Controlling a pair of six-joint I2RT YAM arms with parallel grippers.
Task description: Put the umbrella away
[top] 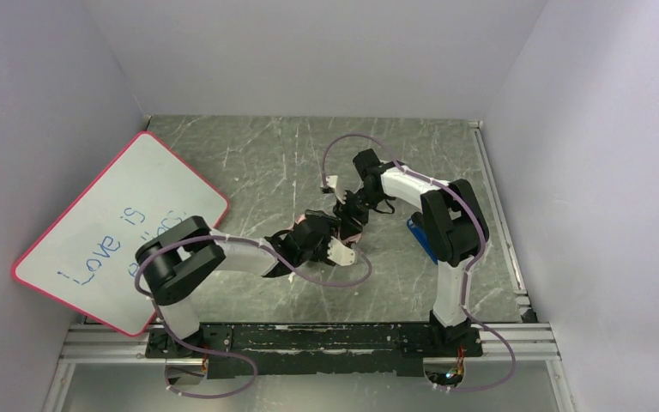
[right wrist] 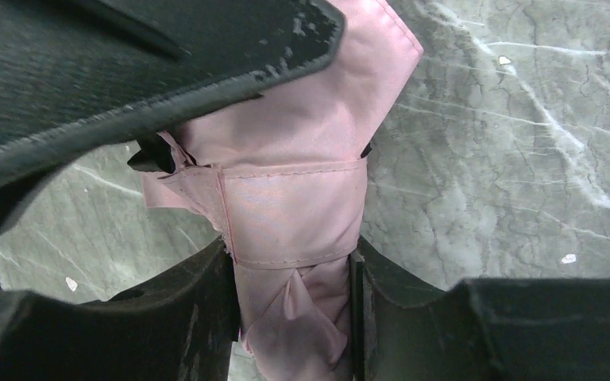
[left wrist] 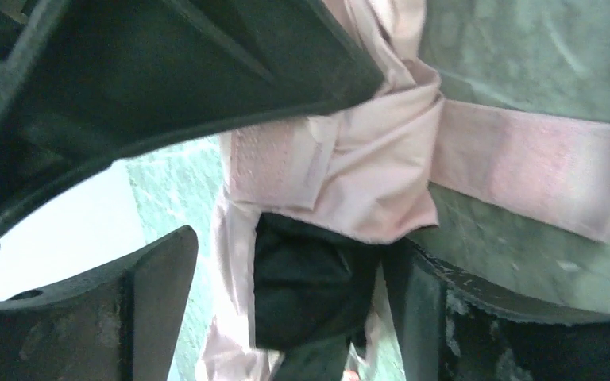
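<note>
The umbrella [right wrist: 294,214] is folded, pale pink outside with black inner fabric [left wrist: 310,286] showing. In the top view only a sliver of it [top: 353,229] shows between the two grippers at mid-table. My right gripper [right wrist: 290,266] [top: 350,213] is shut on the pink bundle, with both fingers pressed against its sides. My left gripper [left wrist: 290,258] [top: 328,244] is open around the bundle: the right finger [left wrist: 425,317] touches the black fabric, and the left finger [left wrist: 155,302] stands apart from it. The pink strap [left wrist: 524,167] lies loose on the table to the right. The handle is hidden.
A pink-framed whiteboard [top: 120,227] with blue writing leans at the left wall. A blue object [top: 419,236] lies by the right arm's elbow. The marbled table [top: 266,163] is walled on three sides, with a metal rail [top: 309,339] along the near edge.
</note>
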